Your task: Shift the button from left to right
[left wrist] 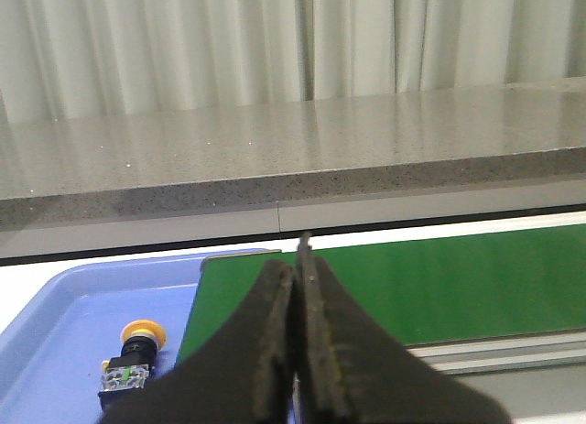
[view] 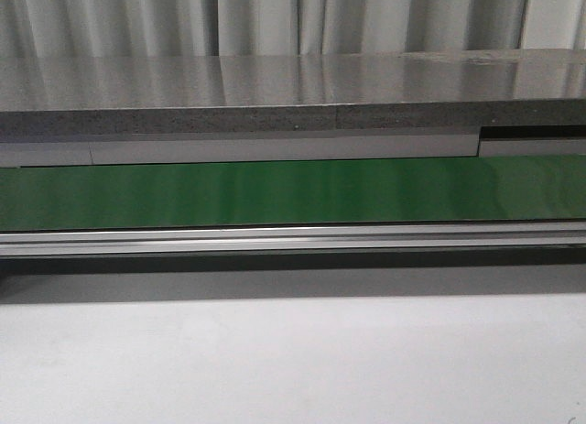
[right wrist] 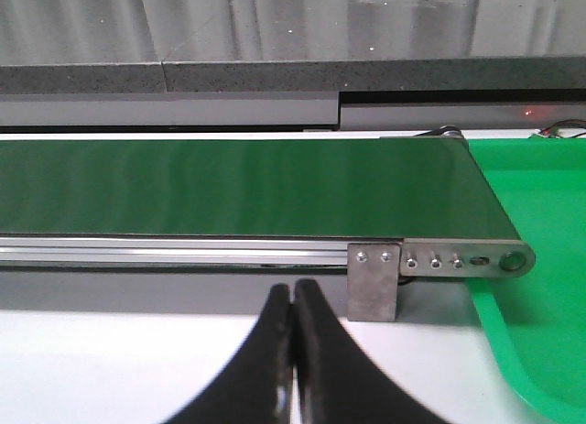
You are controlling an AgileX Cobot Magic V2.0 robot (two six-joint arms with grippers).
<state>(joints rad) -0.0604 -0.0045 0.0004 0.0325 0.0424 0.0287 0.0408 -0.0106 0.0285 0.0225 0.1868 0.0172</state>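
Note:
The button (left wrist: pixel 133 362), yellow-orange cap on a black body with bluish marks, lies in a blue tray (left wrist: pixel 64 328) at the left end of the green belt (left wrist: pixel 439 287). My left gripper (left wrist: pixel 295 264) is shut and empty, raised over the belt's end, apart from the button. My right gripper (right wrist: pixel 292 291) is shut and empty over the white table, just in front of the belt's right end (right wrist: pixel 275 190). In the front view only the belt (view: pixel 293 193) shows; neither gripper nor the button appears there.
A green tray (right wrist: pixel 536 287) sits past the belt's right end, beside a metal end bracket (right wrist: pixel 375 279). A grey stone shelf (view: pixel 293 94) runs behind the belt. An aluminium rail (view: pixel 293 239) edges the belt's front, with white tabletop (view: pixel 293 360) before it.

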